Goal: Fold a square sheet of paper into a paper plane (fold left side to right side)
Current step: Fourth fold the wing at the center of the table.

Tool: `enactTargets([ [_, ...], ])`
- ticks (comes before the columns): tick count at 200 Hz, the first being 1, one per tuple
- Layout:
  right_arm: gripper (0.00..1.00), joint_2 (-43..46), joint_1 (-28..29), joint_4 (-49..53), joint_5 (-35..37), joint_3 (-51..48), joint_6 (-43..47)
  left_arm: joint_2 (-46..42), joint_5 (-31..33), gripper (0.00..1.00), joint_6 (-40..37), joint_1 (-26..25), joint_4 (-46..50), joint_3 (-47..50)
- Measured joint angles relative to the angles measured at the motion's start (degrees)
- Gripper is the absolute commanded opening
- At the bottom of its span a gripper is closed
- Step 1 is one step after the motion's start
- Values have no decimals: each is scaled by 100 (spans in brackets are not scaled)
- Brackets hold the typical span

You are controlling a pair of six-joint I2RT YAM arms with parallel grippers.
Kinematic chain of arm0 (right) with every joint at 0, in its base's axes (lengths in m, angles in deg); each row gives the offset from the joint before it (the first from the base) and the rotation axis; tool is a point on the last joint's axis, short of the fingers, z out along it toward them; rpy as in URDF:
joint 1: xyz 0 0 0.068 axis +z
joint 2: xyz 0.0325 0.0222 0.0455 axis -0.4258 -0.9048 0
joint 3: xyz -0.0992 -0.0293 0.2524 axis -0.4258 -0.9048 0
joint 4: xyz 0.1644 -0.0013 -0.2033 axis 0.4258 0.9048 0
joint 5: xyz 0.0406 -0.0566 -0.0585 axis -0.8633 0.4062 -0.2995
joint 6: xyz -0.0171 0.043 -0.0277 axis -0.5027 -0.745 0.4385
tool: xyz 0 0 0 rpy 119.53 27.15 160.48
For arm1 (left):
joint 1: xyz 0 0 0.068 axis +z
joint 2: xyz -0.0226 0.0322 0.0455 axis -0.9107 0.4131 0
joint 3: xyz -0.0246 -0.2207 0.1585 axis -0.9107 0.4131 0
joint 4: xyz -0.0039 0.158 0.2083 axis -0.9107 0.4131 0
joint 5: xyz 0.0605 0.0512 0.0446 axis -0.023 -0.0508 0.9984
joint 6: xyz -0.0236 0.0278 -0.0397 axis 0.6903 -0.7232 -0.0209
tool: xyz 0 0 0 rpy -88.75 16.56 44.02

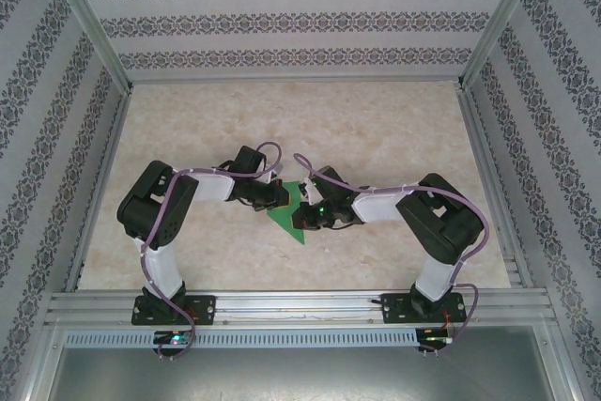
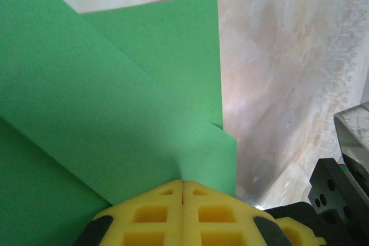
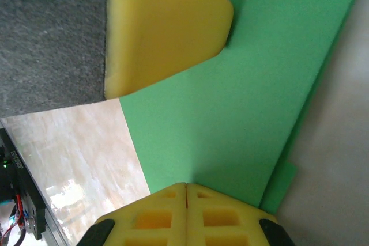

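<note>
Left wrist view: the left hand (image 2: pixel 183 191) has its two yellow fingers pressed together with no gap at the seam; their tips meet the green sheet of paper (image 2: pixel 115 102), which spreads up and to the left of them in overlapping folded layers on the pale marbled tabletop (image 2: pixel 288 56); whether any layer is pinched between the fingers cannot be told. At the lower right corner of that view a black part of the other arm's hand stands just beside the paper's edge.

From the right wrist, the right hand (image 3: pixel 185 191) is likewise closed, fingers together, tips at the near edge of the sheet; across the paper a yellow finger of the left hand rests flat on it, which the left wrist camera cannot show of itself. A lower layer juts out along the right edge here, making a stepped border.

Seen from the top camera, both arms are bent with elbows out and forearms turned inward; the wrists tip down and nearly meet over the middle of the tabletop, the paper a small pointed green shape under and between them.
</note>
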Motion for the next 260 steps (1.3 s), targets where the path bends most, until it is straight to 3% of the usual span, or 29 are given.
enactTargets([
  [83, 0, 164, 4, 286, -310, 289, -179, -2, -68, 0, 0, 0, -308, 142],
  [260, 0, -177, 83, 481, 133, 417, -168, -2, -44, 0, 0, 0, -339, 157],
])
